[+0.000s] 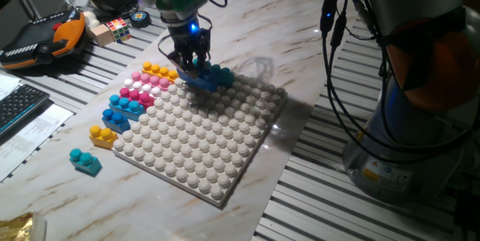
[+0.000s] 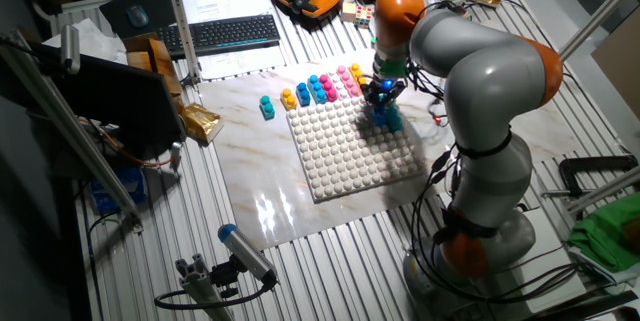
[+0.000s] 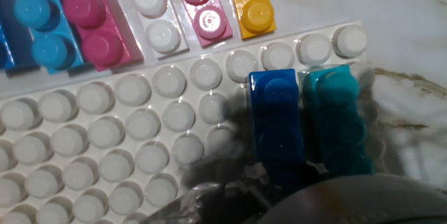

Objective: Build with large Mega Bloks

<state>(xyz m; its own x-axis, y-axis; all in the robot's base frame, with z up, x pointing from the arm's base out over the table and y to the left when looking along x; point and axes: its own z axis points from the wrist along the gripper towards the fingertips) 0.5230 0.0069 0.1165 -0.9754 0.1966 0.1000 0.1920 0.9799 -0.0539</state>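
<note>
My gripper (image 1: 192,62) stands over the far edge of the white studded baseplate (image 1: 202,158), shut on a blue Mega Blok (image 1: 196,81). The blue brick (image 3: 276,123) lies right beside a teal brick (image 3: 335,119), also seen in one fixed view (image 1: 220,74), at the plate's edge row. I cannot tell whether the blue brick is seated on the studs. Along the plate's left edge lie yellow (image 1: 158,69), pink (image 1: 135,94), blue (image 1: 124,106) and yellow (image 1: 103,134) bricks. A loose teal brick (image 1: 85,161) lies on the table. The gripper also shows in the other fixed view (image 2: 383,93).
A small multicoloured puzzle cube (image 1: 117,28) and an orange-and-black pendant (image 1: 45,38) lie at the back left, a keyboard (image 1: 15,107) at the left edge. The arm's base (image 1: 409,121) and hanging cables (image 1: 334,53) stand to the right of the marble board.
</note>
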